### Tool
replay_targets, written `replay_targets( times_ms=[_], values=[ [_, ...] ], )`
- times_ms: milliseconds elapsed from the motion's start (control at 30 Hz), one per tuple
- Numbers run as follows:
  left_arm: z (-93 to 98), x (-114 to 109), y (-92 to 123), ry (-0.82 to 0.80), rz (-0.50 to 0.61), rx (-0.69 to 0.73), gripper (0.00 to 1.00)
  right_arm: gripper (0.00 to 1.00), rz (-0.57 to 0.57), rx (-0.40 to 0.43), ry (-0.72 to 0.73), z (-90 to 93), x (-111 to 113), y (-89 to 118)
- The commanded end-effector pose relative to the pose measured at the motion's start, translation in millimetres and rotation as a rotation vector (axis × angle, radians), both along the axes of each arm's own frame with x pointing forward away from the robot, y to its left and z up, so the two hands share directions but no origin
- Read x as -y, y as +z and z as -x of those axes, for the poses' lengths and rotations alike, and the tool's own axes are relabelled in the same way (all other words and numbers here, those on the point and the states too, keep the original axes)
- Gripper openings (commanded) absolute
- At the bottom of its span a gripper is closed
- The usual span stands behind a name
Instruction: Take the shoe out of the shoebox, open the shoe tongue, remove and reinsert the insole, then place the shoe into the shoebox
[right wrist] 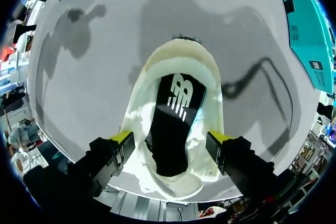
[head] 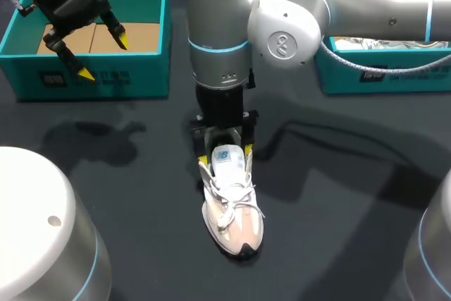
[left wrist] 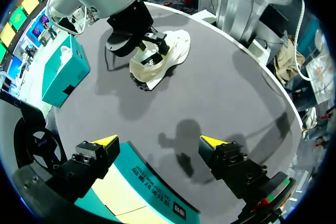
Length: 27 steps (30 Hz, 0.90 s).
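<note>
Only in the head view: the white laces and pale pink toe of the shoe (head: 231,206), upright on its sole mid-desk (head: 338,195), toe toward the robot's side. Well apart from the teal shoebox (head: 91,79) at far left and from a second teal box (head: 384,68) at far right.

Only in the right wrist view: straight down into the shoe's mouth, onto a black insole (right wrist: 176,114) with a white mark.

Only in the left wrist view: dark tread along the edge of the sole, plus the shoe from the side, a long way ahead across bare dark desk.

Right claw (right wrist: 169,139): set about as wide as the heel, pinching the shoe's collar from both sides, one yellow tip against each flank.

Left claw (left wrist: 159,141): spread wide, holding nothing, touching nothing. Hanging above the shoebox's front wall, with the tan cardboard floor of the box under one finger.
</note>
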<state>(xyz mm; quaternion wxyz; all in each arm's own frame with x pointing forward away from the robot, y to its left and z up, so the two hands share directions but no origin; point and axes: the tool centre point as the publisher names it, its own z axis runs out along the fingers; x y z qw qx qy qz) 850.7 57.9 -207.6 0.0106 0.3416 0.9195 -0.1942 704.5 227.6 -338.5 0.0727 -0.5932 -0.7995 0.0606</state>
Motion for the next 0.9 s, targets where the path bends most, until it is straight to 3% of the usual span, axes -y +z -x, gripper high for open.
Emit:
replay_targets(
  times_ms=[33, 100, 267, 400, 600, 900],
  values=[
    [-0.4, 0, 0, -0.001, -0.002, 0.000, 1.00, 0.85, 0.002, 0.036, -0.014, 8.7, 6, 6],
    [-0.4, 0, 0, -0.001, -0.002, 0.000, 1.00, 0.77, 0.012, 0.051, -0.016, 9.8, 6, 8],
    [-0.4, 0, 0, -0.001, -0.002, 0.000, 1.00, 0.75, 0.024, 0.053, -0.027, 9.9, 7, 7],
    [-0.4, 0, 0, -0.001, -0.002, 0.000, 1.00, 0.87, 0.033, 0.042, -0.036, 10.9, 7, 6],
    [-0.4, 0, 0, -0.001, -0.002, 0.000, 1.00, 0.95, 0.050, 0.018, -0.066, 14.7, 7, 6],
    [-0.4, 0, 0, -0.001, -0.002, 0.000, 1.00, 0.84, 0.080, 0.029, -0.093, 21.5, 4, 11]
  ],
)
